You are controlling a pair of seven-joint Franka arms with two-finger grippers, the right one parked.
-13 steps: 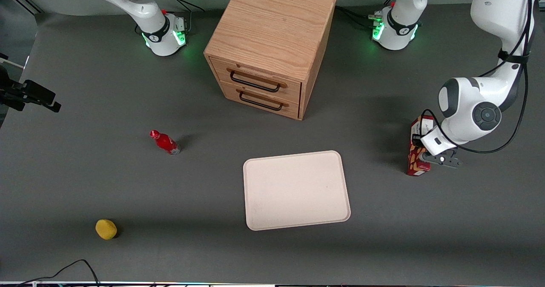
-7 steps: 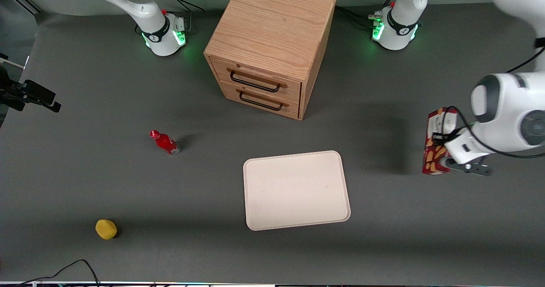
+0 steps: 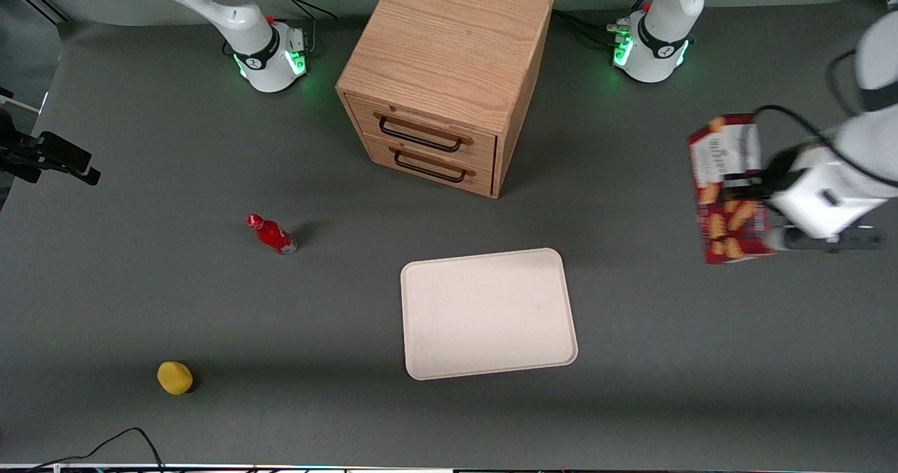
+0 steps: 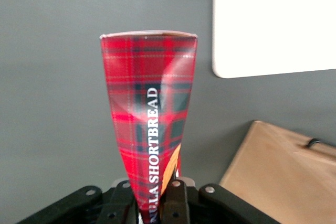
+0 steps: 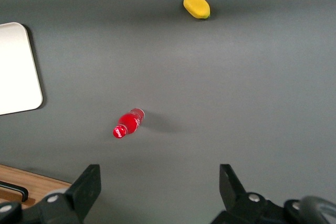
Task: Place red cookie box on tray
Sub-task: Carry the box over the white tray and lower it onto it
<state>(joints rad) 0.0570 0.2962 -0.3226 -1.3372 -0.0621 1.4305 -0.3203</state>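
gripper [image 3: 754,194] clamping the red cookie box [image 3: 728,191], holding it aloft | tray [image 3: 489,314] lying at the box's 8 o'clock, well apart

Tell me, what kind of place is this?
Probably a robotics test lab: white robot arms bolted to a dark grey table, one claw shut on a slim red cookie box lifted above the table, with a cream-white rectangular tray and a small wooden two-drawer cabinet as props.
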